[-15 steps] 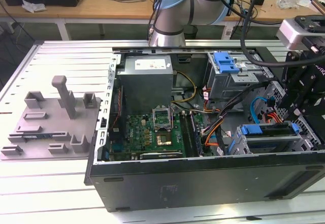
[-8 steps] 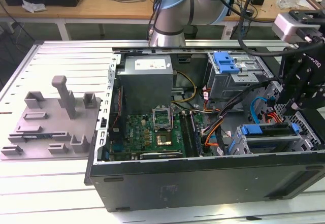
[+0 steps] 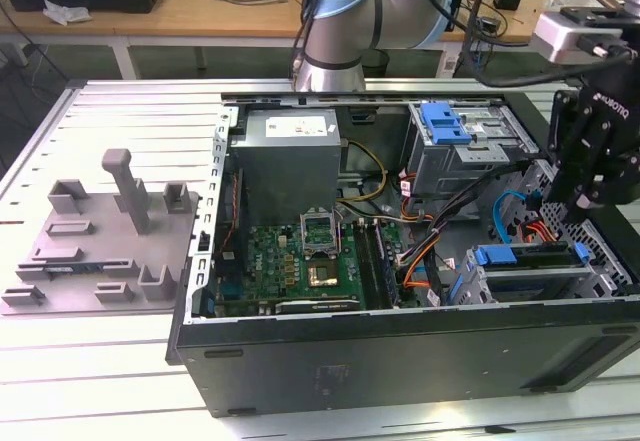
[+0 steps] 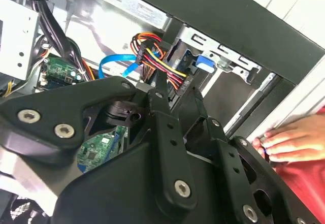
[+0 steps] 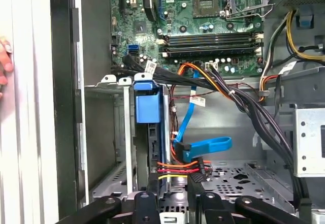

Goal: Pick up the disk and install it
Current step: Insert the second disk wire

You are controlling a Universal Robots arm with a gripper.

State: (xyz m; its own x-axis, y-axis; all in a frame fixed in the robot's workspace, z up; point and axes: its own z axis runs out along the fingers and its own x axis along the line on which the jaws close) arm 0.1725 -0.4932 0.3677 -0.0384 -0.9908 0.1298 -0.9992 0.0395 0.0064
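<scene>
The disk (image 3: pixel 528 257) stood on edge in a slot of the drive cage (image 3: pixel 590 279), at the near corner of the open computer case (image 3: pixel 400 361) on the exterior view's right. In the first wrist view it appeared edge-on, with the blue tab of its carrier frame at the top of the slot and orange, red and blue cables (image 5: pixel 203 148) bunched just beside it.

The claw (image 3: pixel 578 223) hung right over that slot, its tip above the disk's right-hand end. It looked to be still well clear of the blue frame. It was partly open, and had hold of nothing.

A person's hand (image 4: pixel 292 140) rested on the counter (image 3: pixel 100 381) just outside the case wall (closer to the arm than I would like).

By my judgement the disk would handle as a stiff, fairly dense slab. Its metal faces would be smooth enough to slip, and it would be sensitive to knocks. The best hold would be across the two long edges, on the plastic frame, which would give a little and offer more grip than bare metal. That would also keep the hold off the connector end and clear of the cables.

Farther back in the case sat a lone blue caddy (image 3: pixel 445 121), the grey power-supply box (image 3: pixel 290 156) and the motherboard (image 3: pixel 310 261).
</scene>
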